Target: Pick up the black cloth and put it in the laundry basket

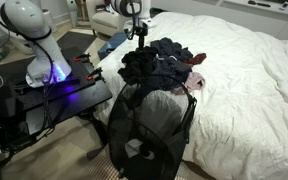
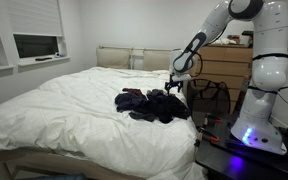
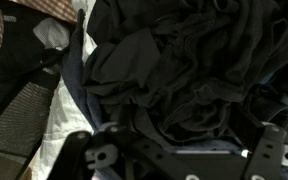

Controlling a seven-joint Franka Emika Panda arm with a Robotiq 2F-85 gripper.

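Wrist view, black cloth [image 3: 174, 70] bunched just beyond spread claw [image 3: 181, 155]

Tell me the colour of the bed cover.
White; the bed cover shows best in an exterior view.

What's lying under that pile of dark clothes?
The clothes pile sits on the white duvet, near the laundry basket. Anything beneath its top layers is covered.

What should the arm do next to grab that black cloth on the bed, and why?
Probably lower straight down: the gripper looks open just above the black cloth pile, with nothing gripped yet. The laundry basket stands beside the bed.
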